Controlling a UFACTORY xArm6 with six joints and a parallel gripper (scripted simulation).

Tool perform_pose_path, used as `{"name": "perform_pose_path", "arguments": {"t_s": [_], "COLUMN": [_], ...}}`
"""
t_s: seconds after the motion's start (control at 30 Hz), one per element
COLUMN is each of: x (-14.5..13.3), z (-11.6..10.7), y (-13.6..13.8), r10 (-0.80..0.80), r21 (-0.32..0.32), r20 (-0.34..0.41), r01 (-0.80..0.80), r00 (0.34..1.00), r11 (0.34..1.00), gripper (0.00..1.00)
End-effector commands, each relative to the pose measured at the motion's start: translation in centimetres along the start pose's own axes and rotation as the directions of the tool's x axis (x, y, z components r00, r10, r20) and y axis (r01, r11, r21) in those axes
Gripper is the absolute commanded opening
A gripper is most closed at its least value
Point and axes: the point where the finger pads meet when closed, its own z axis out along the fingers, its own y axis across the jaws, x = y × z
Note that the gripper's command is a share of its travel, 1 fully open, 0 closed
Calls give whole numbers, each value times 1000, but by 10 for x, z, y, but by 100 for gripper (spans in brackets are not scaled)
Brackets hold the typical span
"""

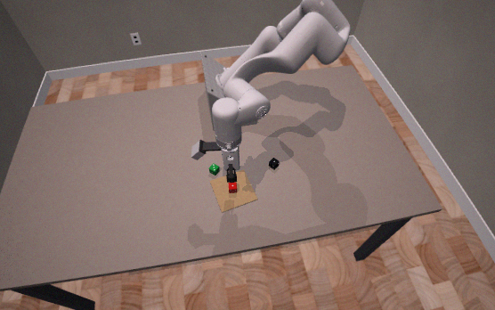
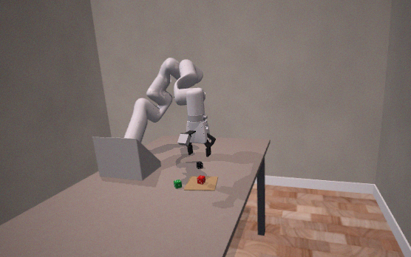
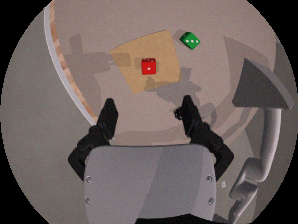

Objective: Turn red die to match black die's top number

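Note:
The red die lies flat on the tan mat, well inside its edges; it also shows in the exterior view and the wrist view, with one white pip on top. The black die lies on the table to the right of the mat, also seen in the exterior view. My gripper is open and empty, well above the table and clear of the red die; its fingers show in the wrist view.
A green die lies on the table just off the mat's far left corner, showing three pips in the wrist view. The arm's grey base block stands at the back. The table's edge is beyond the mat.

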Motion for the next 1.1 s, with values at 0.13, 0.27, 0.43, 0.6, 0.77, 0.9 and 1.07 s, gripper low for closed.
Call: {"name": "perform_pose_path", "arguments": {"t_s": [0.13,0.27,0.43,0.6,0.77,0.9,1.07], "x": [-1,-1,-1,-1,-1,-1,-1], "z": [-41,-47,-47,-47,-47,-47,-47], "y": [0,0,0,0,0,0,0], "r10": [-1,-1,-1,-1,-1,-1,-1], "r21": [1,1,1,1,1,1,1], "r20": [1,1,1,1,1,1,1], "r01": [1,1,1,1,1,1,1], "r00": [1000,1000,1000,1000,1000,1000,1000], "r11": [1000,1000,1000,1000,1000,1000,1000], "gripper": [100,100,100,100,100,100,100]}}
